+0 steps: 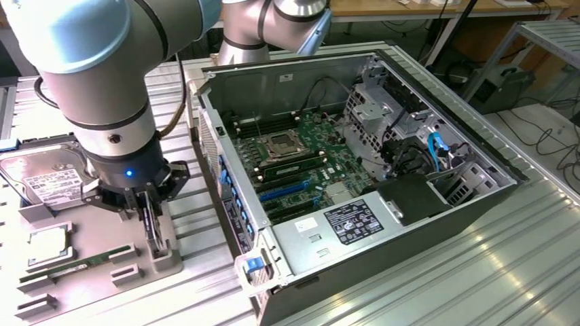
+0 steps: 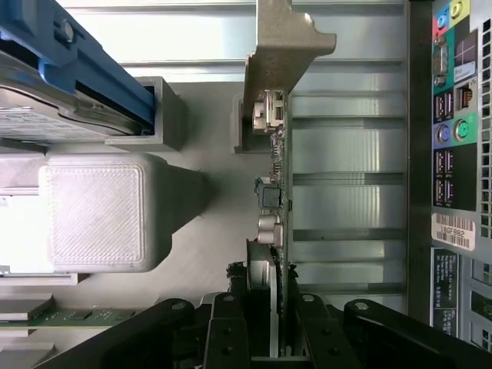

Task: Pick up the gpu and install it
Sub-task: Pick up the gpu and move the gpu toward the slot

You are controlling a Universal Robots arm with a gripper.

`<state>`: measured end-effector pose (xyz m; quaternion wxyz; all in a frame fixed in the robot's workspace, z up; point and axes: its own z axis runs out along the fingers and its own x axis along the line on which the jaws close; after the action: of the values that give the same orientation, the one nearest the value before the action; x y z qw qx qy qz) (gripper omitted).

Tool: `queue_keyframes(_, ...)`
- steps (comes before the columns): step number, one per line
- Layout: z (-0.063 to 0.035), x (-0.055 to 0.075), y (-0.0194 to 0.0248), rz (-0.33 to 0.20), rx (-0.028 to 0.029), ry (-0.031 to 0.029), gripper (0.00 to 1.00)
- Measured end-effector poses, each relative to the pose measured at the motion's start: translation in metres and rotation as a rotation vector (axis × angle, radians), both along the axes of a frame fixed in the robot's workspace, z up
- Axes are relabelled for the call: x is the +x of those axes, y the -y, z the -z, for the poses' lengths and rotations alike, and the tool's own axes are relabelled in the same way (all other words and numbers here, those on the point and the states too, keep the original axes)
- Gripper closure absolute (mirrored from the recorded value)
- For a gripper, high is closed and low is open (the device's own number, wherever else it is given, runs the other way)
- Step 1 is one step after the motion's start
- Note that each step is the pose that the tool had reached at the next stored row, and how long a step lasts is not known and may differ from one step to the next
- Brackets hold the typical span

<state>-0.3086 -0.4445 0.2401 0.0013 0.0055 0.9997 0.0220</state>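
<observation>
one gripper (image 1: 149,204): you have its fingers clenched on the upper edge of the gpu (image 1: 159,238).
gpu position: standing on edge in the grey holder (image 1: 127,278), metal bracket (image 2: 280,46) at the far end.
computer case (image 1: 408,261): open, just beside the holder, on the exterior view's right.

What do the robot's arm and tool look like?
The arm is built of round silver-grey tubes with pale blue joint caps; a black cable runs beside it. Its black wrist collar shows a small blue light. The tool is black, with angular fingers.
</observation>
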Motion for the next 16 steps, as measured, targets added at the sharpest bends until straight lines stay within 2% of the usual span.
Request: queue_keyframes(16, -0.0272, 0.000, 0.0000, 0.000, 0.0005, 0.0001, 0.73)
